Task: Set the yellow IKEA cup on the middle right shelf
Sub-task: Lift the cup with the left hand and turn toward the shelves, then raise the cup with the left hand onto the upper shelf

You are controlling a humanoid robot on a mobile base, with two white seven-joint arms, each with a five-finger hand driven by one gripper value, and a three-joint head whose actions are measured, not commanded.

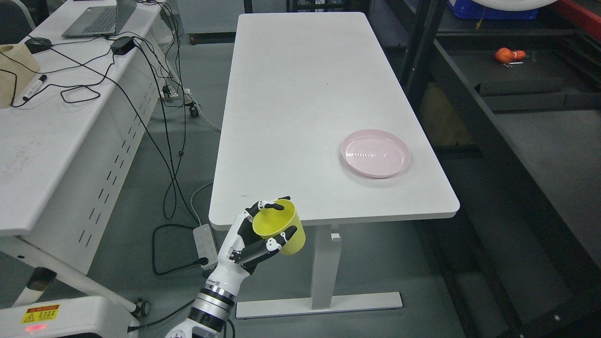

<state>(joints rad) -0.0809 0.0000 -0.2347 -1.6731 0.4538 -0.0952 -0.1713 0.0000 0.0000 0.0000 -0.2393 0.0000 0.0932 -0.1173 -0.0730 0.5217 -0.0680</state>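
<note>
One left hand [256,237] has its fingers [281,239] curled around the yellow cup [279,225], tilted, bench [300,94] edge just beyond.

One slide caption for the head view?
Left hand grips yellow plastic cup before the white table holding a round pink plate.
</note>
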